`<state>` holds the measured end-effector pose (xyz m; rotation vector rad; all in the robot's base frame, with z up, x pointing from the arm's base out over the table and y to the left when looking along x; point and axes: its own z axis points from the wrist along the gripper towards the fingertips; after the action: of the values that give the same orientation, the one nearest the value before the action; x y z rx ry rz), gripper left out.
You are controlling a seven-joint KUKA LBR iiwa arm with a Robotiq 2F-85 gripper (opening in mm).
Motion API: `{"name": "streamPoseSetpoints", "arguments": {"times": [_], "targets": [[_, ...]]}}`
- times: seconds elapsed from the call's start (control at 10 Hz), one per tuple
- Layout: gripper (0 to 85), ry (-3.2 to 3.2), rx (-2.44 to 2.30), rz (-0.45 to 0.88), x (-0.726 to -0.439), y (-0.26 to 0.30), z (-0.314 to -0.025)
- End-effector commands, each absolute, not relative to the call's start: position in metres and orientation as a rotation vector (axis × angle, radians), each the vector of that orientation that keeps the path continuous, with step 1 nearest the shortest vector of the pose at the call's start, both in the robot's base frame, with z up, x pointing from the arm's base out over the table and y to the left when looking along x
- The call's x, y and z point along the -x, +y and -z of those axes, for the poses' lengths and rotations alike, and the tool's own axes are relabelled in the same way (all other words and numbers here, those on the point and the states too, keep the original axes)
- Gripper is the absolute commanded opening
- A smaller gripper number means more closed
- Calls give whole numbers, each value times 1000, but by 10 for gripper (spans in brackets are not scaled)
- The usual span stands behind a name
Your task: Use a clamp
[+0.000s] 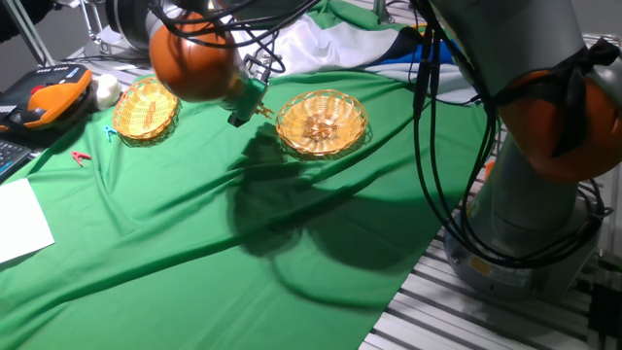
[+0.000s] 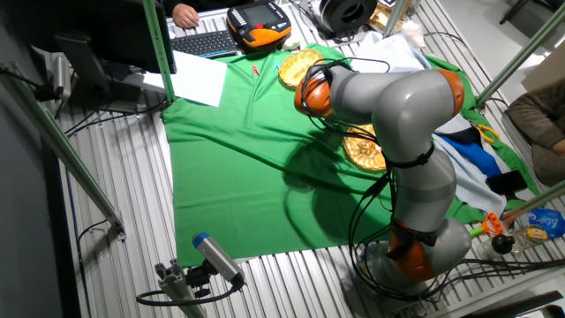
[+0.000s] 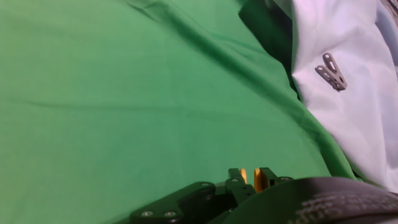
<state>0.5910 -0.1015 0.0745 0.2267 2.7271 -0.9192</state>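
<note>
My gripper (image 1: 245, 105) hangs above the green cloth (image 1: 224, 224), between the two wicker baskets and just left of the right basket's (image 1: 323, 122) rim. In the hand view the fingertips (image 3: 233, 177) show at the bottom edge, shut on a small yellow-orange clamp (image 3: 258, 179). Only a sliver of the clamp shows between them. In the one fixed view an orange tip (image 1: 264, 112) pokes out beside the gripper, toward the right basket. In the other fixed view the arm's orange joint (image 2: 314, 92) hides the gripper.
The left basket (image 1: 146, 109) stands at the back left. A small red clip (image 1: 81, 157) lies on the cloth near white paper (image 1: 21, 222). A grey clothespin (image 3: 331, 71) lies on the white cloth (image 3: 348, 93). An orange pendant (image 1: 47, 102) sits at far left, and the arm's base (image 1: 525, 224) stands at right.
</note>
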Motion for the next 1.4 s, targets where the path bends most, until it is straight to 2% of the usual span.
{"name": "streamPoseSetpoints", "arguments": {"times": [0.0, 0.2, 0.6, 0.8, 1.3], "targets": [[0, 2727, -232, 920, -591, -101, -76], [0, 2730, -272, 928, -590, -96, -86], [0, 2752, -436, 930, -590, -96, -86], [0, 2666, -518, 985, -590, -96, -86], [0, 2641, -506, 1011, -589, -100, -86]]}}
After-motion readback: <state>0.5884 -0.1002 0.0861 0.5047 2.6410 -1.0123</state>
